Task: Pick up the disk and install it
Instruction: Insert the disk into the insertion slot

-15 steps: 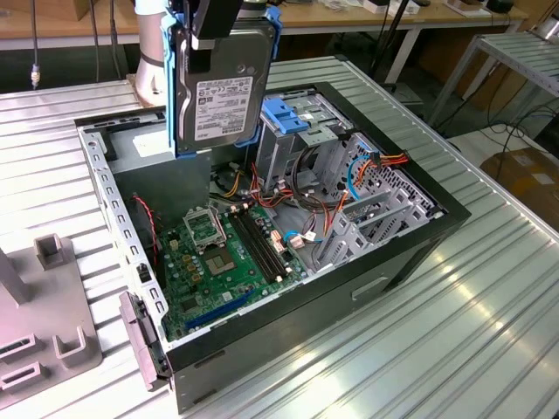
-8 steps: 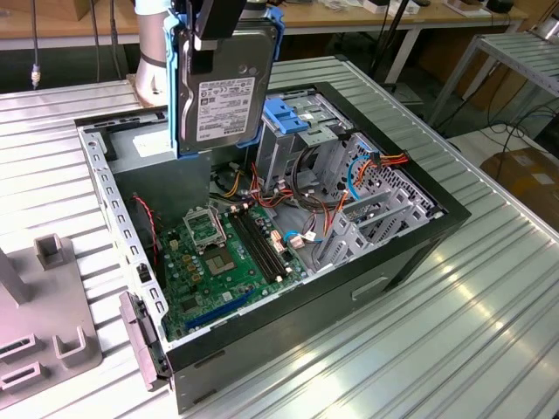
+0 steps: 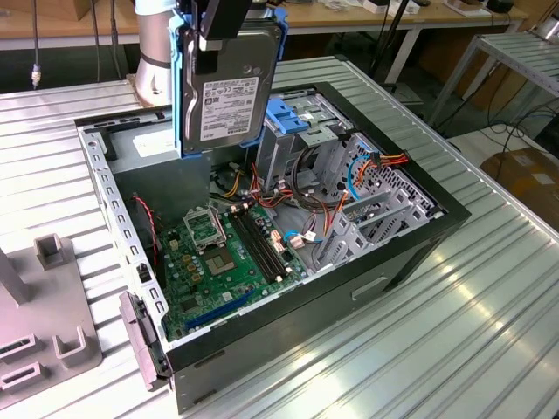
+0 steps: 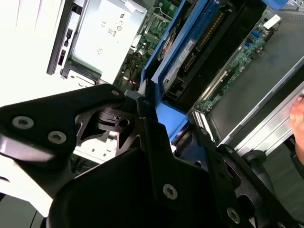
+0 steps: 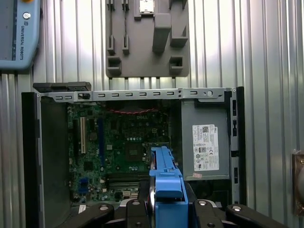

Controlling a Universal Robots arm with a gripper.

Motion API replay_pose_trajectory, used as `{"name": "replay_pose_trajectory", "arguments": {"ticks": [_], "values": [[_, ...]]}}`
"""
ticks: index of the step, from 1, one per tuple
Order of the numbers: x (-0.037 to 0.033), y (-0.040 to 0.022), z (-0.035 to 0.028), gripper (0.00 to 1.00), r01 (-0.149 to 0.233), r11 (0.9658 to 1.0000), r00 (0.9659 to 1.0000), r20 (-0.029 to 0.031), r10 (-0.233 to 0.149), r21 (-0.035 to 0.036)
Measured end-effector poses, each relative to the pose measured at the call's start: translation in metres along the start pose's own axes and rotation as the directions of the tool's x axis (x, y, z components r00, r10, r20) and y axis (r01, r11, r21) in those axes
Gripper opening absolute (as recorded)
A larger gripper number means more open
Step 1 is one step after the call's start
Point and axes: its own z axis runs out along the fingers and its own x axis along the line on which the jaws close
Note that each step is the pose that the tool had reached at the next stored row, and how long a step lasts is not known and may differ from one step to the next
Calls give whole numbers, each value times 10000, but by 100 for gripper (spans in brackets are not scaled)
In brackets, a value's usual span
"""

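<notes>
The disk point(image 3: 229, 100), silver-grey with a white label and blue carrier rails, hangs upright above the back of the open computer case point(image 3: 410, 249). My gripper point(image 3: 214, 35) is shut on its top edge. In the first wrist view the disk point(image 5: 164, 183) appears edge-on as a blue frame over the motherboard point(image 5: 123, 142), held between the black fingers point(image 5: 135, 211). In the second wrist view the disk's point(image 4: 190, 52) blue rail and connector edge run away from the black gripper point(image 4: 156, 118).
Just to the exterior view's right of the disk stands the metal drive cage with a blue latch point(image 3: 288, 113), with bundled cables point(image 3: 349, 188) beyond it. The grey power supply point(image 5: 205, 147) fills one corner of the case. A grey fixture point(image 3: 44, 305) lies on the ribbed table.
</notes>
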Motion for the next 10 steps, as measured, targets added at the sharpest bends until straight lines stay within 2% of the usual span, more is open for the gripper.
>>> {"name": "replay_pose_trajectory", "arguments": {"ticks": [10], "values": [[0,-49,-1,37,0,10000,10000,-32,0,1]]}}
